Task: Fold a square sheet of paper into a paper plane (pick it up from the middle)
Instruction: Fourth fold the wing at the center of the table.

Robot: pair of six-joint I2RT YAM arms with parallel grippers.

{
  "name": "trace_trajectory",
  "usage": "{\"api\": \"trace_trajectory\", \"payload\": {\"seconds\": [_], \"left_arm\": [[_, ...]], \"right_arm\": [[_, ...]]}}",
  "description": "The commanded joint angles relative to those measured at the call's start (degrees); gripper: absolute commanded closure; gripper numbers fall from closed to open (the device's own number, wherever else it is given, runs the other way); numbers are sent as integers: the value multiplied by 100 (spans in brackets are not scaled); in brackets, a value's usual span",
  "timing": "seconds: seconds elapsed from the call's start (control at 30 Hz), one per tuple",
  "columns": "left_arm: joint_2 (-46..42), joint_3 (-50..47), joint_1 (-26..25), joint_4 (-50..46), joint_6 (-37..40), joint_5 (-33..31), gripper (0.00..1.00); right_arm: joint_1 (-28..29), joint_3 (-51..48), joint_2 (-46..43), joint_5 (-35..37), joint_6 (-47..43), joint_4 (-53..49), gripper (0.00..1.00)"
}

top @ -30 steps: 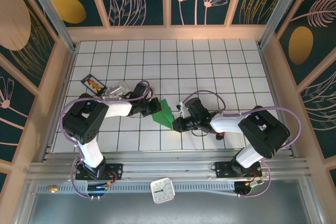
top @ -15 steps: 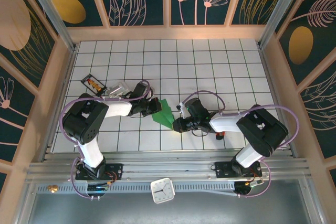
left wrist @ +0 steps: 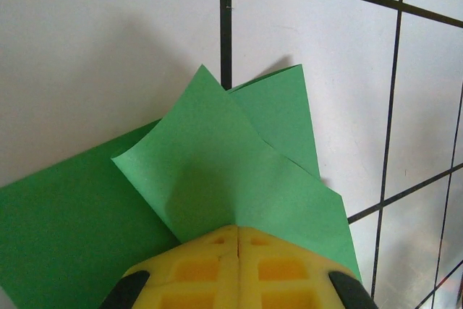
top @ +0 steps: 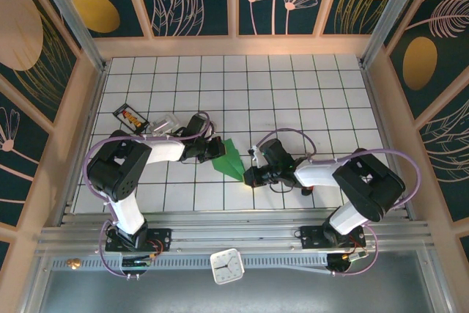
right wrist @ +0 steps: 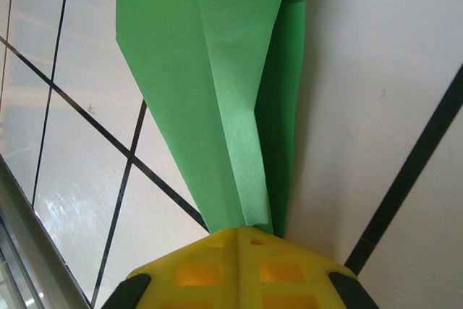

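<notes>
The right gripper (right wrist: pixel 239 232) is found tightened within the last second, now fully pinched on the narrow end of the plane (top: pixel 229 157). The left gripper (left wrist: pixel 236 232) stays clamped on a wide-end flap. The plane is held between both arms, so the centre crease is judged secured.

A black packet (top: pixel 130 116) and a clear object (top: pixel 167 122) are laid left of the left fingers (top: pixel 214 149), close together.

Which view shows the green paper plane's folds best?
Right wrist: the paper plane is close, its lengthwise creases sharp. Left wrist shows its layered wide end; top shows it small.
</notes>
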Motion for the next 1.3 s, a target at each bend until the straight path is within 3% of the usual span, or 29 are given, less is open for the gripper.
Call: {"api": "trace_trajectory", "payload": {"seconds": [0.0,0.33,0.57,0.97,1.27], "left_arm": [[175,56,102,-386,179,-496,100],[177,26,113,-389,204,-518,100],[196,38,113,-381,217,-485,100],[214,44,115,-363,214,-439,100],[206,62,115,-363,208,-421,100]], "right_arm": [[133,-275,-43,96,41,-1054,96],[96,-287,-623,111,-20,-1419,99],[-280,34,-1110,-502,130,-904,99],[-415,672,54,-618,108,-229,99],[-483,503,438,-625,-16,-130,99]]}}
